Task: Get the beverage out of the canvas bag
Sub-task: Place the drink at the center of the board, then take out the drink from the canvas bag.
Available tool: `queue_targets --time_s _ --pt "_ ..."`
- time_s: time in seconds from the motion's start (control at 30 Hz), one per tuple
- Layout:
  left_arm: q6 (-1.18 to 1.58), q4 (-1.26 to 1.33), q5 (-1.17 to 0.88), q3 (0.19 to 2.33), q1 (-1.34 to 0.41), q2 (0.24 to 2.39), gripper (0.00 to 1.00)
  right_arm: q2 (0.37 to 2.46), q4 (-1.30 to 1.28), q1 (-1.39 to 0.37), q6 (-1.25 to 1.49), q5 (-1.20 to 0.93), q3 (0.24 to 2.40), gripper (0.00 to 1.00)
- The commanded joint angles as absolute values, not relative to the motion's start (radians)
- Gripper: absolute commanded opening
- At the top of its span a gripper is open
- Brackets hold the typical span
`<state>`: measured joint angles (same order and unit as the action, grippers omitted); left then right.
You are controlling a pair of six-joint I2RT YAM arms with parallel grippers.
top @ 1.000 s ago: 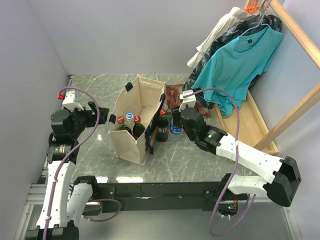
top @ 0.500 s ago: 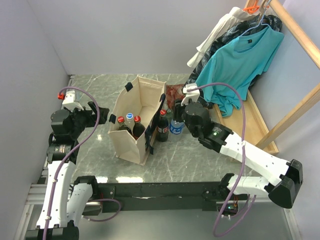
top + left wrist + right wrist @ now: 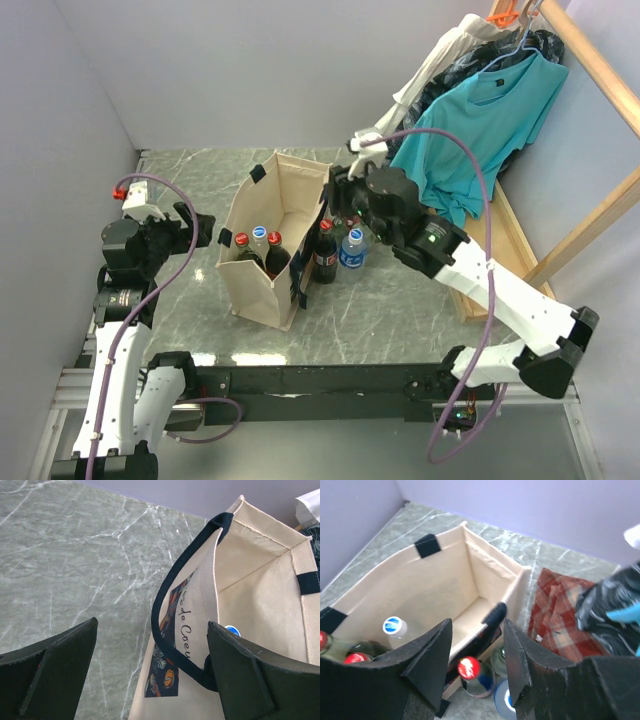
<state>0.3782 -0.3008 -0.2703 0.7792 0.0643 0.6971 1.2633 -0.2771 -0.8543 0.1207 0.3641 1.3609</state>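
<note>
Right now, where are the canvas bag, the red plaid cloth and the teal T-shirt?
canvas bag [image 3: 296, 192], top view, on its inner far wall.
red plaid cloth [image 3: 555, 612], right wrist view, on its middle.
teal T-shirt [image 3: 470, 130], top view, on its chest.

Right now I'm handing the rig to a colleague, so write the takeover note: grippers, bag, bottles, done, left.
Left gripper: open, empty, beside the navy handle of the canvas bag.
Right gripper: open, empty, above the bag's right rim.
Done, by the look of it: three bottles stand on the table right of the bag.
Left: three capped bottles inside, at its near end; lift them out.
</note>
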Motion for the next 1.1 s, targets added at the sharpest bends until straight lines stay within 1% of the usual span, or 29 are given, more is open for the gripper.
queue_targets --time_s 0.0,0.13,0.3,0.53,0.77,1.07 --pt "0.367 -0.287 -0.239 0.784 0.069 0.683 0.96 1.356 -0.363 -0.851 0.071 0.269 1.521 0.53" --pt "0.367 -0.290 -0.227 0.782 0.069 0.678 0.96 1.480 -0.471 -0.850 0.069 0.227 1.660 0.53" --pt "0.364 -0.293 -0.221 0.784 0.069 0.686 0.96 1.557 -0.532 -0.851 0.081 0.134 1.784 0.53" --pt "0.362 -0.295 -0.221 0.785 0.069 0.690 0.96 1.569 -0.522 -0.853 0.097 0.015 1.789 0.55" --pt "0.362 -0.295 -0.221 0.784 0.071 0.689 0.96 1.661 -0.606 -0.856 0.086 -0.045 1.896 0.54" --pt "0.362 -0.291 -0.224 0.785 0.069 0.690 0.96 1.611 -0.601 -0.903 0.074 -0.089 1.855 0.56"
